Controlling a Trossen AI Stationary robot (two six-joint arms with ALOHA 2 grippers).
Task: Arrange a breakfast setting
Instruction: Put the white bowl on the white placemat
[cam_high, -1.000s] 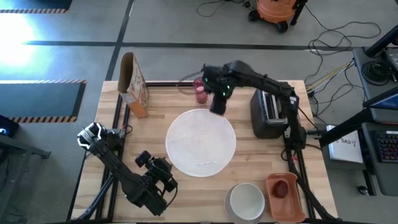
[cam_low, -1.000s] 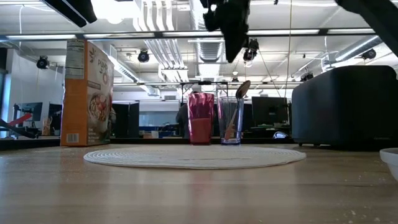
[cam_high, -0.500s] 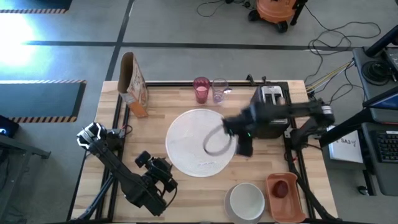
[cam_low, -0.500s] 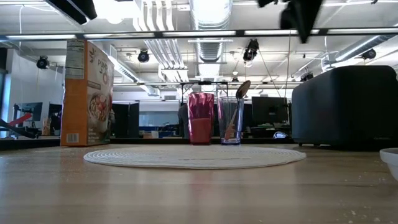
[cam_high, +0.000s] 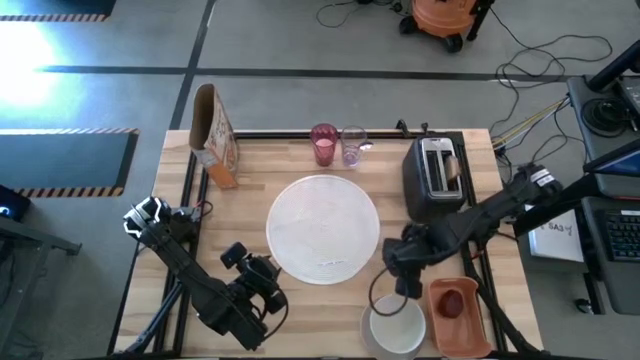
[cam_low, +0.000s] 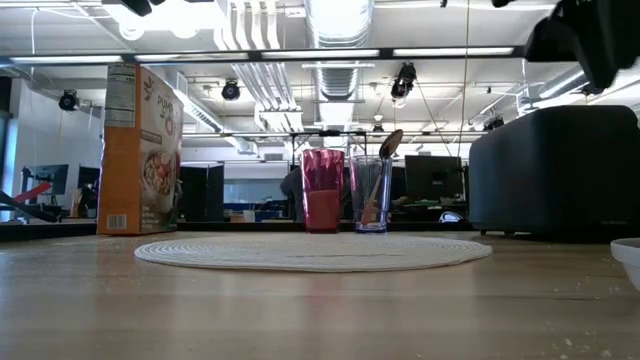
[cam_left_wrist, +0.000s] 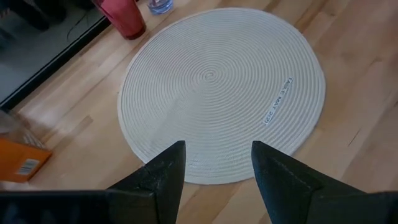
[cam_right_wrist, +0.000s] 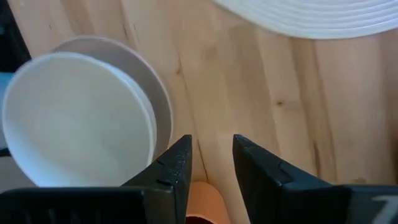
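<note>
Item: white bowl (cam_right_wrist: 74, 118) — just ahead of my right gripper (cam_right_wrist: 211, 163), stacked on a small white plate (cam_right_wrist: 160, 99). Fingers narrowly parted, empty. Likely rigid, smooth, breakable — best pinched at the rim.

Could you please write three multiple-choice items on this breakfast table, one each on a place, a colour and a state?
1. Where is the right gripper?
A. over the cereal box
B. near the white bowl
C. at the toaster slot

2. What colour is the cup beside the clear glass?
A. pink
B. green
C. black

3. What is in the clear glass?
A. toast
B. nothing
C. a spoon

Answers: 1 B, the high view puts the gripper just above the bowl's edge, open and empty. 2 A, it shows pink from above and from table height. 3 C, the low view shows the spoon leaning inside the glass.
</note>
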